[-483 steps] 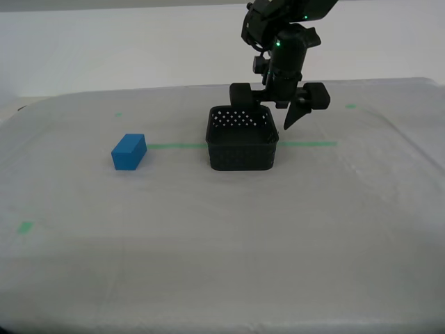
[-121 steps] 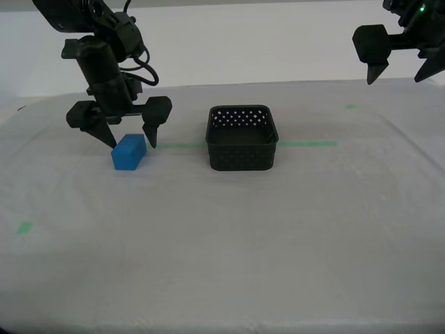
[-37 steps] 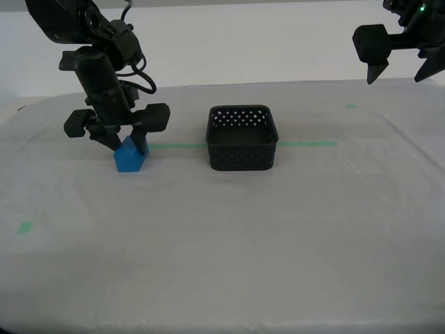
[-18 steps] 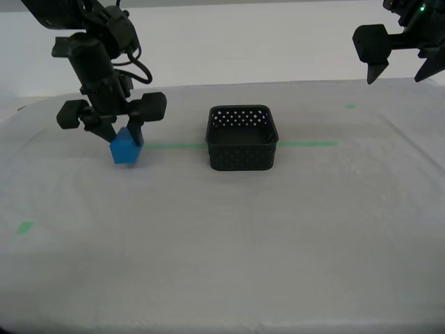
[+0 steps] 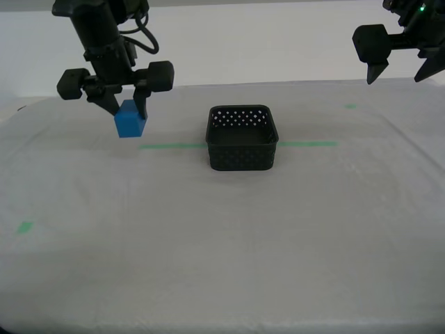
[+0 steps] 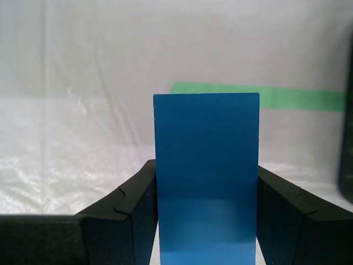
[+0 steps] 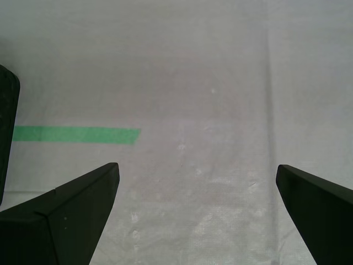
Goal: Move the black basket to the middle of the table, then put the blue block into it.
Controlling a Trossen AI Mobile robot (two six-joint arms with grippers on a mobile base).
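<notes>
My second gripper (image 5: 126, 111) is clamped on the smooth, flat-faced block (image 5: 129, 120), holding it clear above the table (image 5: 222, 229) at the exterior view's left. My first gripper (image 5: 400, 73) hangs wide apart, empty, at the far right. The perforated, round-cornered basket (image 5: 242, 138) sits mid-table on wrinkled white sheet.

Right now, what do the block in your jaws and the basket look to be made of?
Block: probably solid plastic, matte blue; the second wrist view shows a fine woven-looking texture on its face, perhaps 3D-printed. My second gripper holds it above the table. Basket: looks like moulded black plastic, dull sheen, with rounded corners and rows of round holes through its walls.
</notes>
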